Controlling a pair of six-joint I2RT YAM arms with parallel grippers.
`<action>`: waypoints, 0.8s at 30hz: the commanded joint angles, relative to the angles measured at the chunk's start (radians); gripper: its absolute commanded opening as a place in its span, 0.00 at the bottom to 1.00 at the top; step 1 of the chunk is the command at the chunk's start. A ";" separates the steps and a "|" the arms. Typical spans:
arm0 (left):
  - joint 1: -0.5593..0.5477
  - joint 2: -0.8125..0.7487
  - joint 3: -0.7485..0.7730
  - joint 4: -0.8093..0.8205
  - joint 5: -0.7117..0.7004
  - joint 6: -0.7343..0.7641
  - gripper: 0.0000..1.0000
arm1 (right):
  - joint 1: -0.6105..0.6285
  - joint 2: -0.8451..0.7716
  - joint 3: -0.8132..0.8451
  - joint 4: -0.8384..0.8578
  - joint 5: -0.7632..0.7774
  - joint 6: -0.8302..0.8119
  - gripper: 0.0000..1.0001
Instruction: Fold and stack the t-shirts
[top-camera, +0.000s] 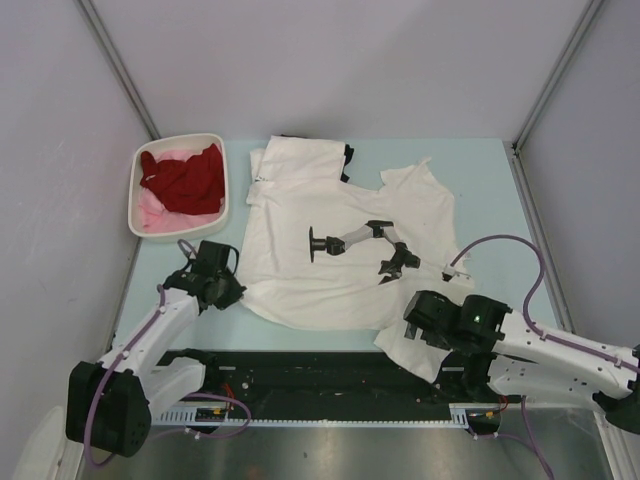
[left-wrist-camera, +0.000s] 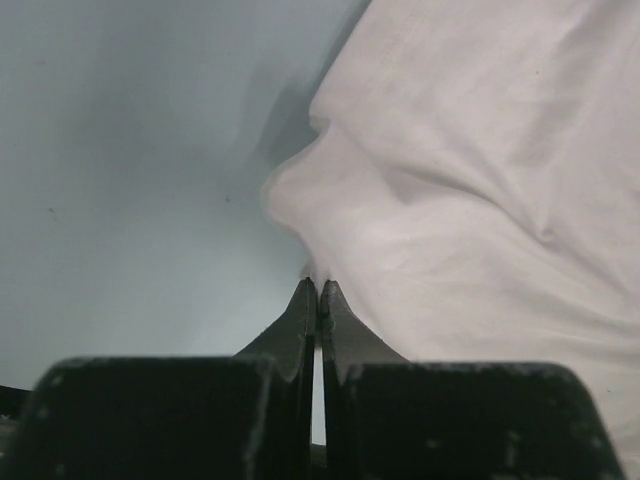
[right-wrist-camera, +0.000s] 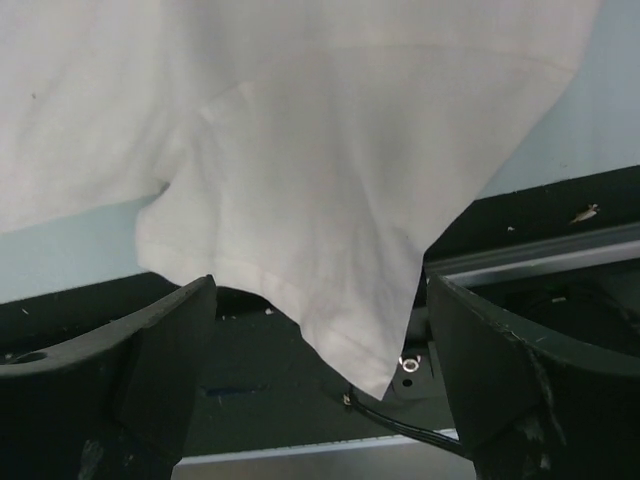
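We see L gripper (left-wrist-camera: 317, 285) pinched tight on cream t-shirt (top-camera: 330, 240) edge; R gripper (right-wrist-camera: 320, 330) spread wide, sleeve (right-wrist-camera: 340, 270) hanging betw. fingers.

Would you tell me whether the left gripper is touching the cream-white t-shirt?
Touching: the left wrist view shows the left gripper shut, its tips pinching the edge of the cream-white t-shirt.

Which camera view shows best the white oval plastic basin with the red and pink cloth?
The top external view: the white oval plastic basin is whole there, at the table's far left, holding dark red cloth and pink cloth. Both wrist views show only cream-white shirt cloth, no basin.
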 joint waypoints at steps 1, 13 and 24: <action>0.010 0.005 0.044 0.035 0.021 0.037 0.00 | 0.096 0.021 0.005 -0.085 0.010 0.204 0.90; 0.014 0.051 0.035 0.091 0.091 0.075 0.00 | 0.158 0.154 -0.132 0.056 -0.087 0.373 0.88; 0.015 0.117 0.027 0.128 0.110 0.092 0.00 | 0.181 0.170 -0.179 0.122 -0.116 0.408 0.52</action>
